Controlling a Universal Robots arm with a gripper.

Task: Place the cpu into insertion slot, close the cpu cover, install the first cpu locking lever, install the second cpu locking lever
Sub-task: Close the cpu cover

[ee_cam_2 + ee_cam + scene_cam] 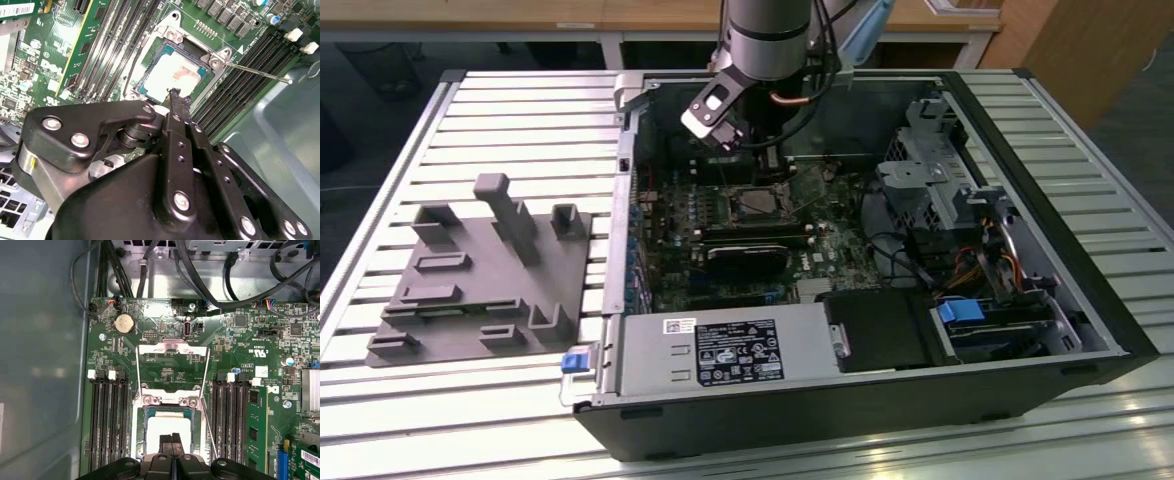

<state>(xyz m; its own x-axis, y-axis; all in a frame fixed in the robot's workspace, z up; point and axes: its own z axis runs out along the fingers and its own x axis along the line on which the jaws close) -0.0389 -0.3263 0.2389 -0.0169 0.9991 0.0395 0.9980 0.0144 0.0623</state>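
Silver-grey arm (767, 30) ends in black linkage jaws studded with silver screws (181, 201).

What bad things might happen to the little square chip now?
1. The gripper, fingers closed, hangs right at the chip. Pushing down or sliding might scratch it or knock it crooked.
2. The metal cover is flipped open, so nothing clamps the chip. A bump might shift it.
3. A thin wire lever sticks out beside the chip and might snag the arm.
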